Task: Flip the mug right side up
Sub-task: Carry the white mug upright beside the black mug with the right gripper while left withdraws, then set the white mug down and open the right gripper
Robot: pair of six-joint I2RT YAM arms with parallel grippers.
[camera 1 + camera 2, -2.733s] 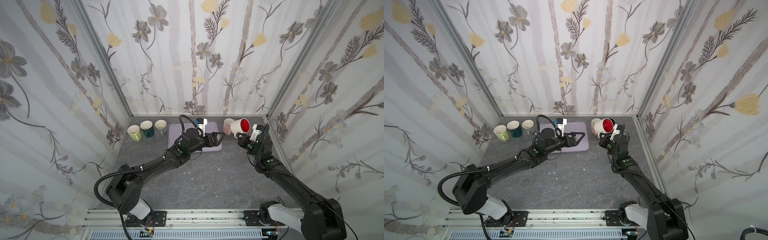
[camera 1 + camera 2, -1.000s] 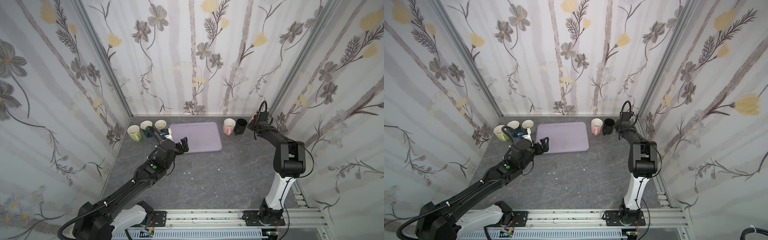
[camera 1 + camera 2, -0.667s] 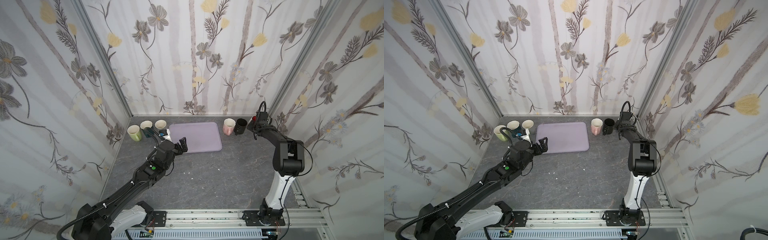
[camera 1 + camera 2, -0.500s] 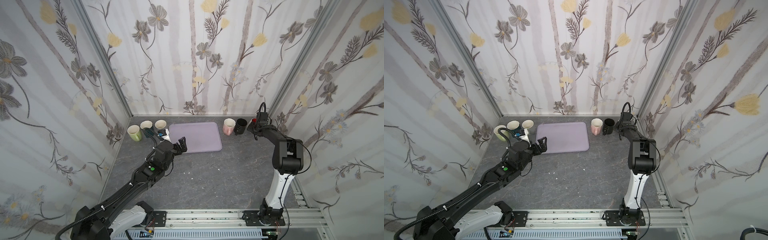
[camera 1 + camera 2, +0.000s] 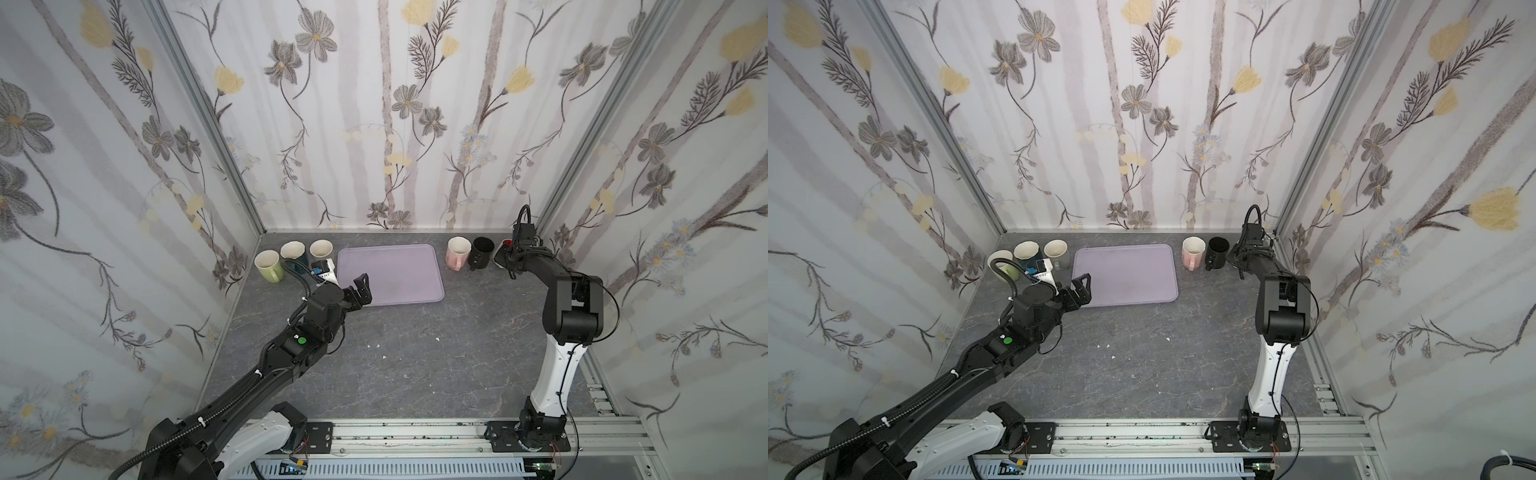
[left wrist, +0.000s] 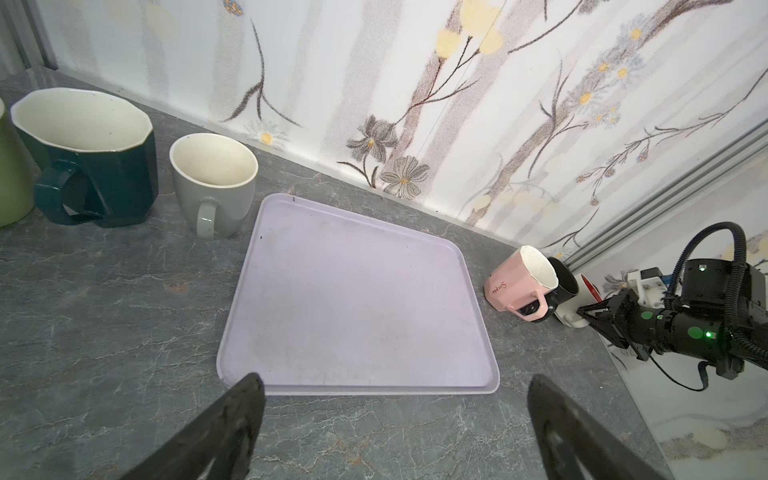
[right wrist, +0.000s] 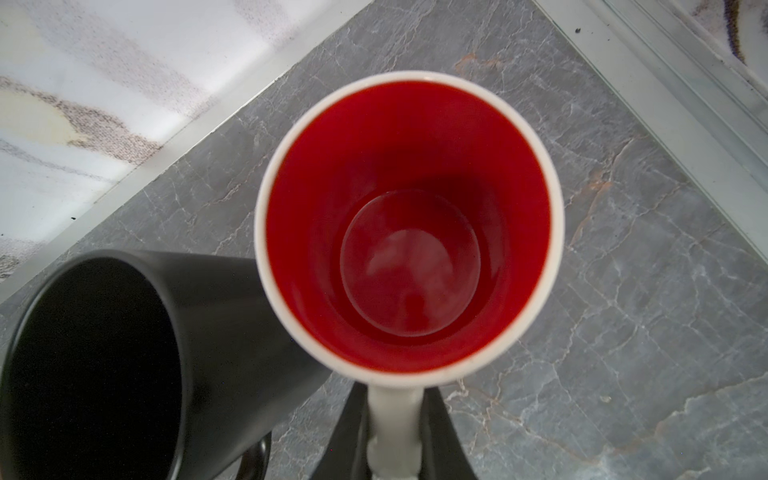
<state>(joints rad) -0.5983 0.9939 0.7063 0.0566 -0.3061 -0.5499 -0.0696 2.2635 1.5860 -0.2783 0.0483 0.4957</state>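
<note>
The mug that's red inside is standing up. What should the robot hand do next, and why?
Probably let the right gripper open fully and draw back off the handle. The mug stands mouth up beside the black mug, so the turn looks done, yet the fingers sit on both sides of its handle.

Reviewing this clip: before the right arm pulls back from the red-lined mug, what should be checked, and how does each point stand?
1. Red-lined mug stands mouth up: ok.
2. Right gripper has let go of the handle: cannot tell. Its fingers sit close on either side of it.
3. Gap between the red-lined mug and the black mug: cannot tell. They overlap in the right wrist view.
4. Left gripper open with nothing between its fingers: ok.
5. Left gripper out of the right arm's way: ok. It is at the tray, well apart from both mugs.
</note>
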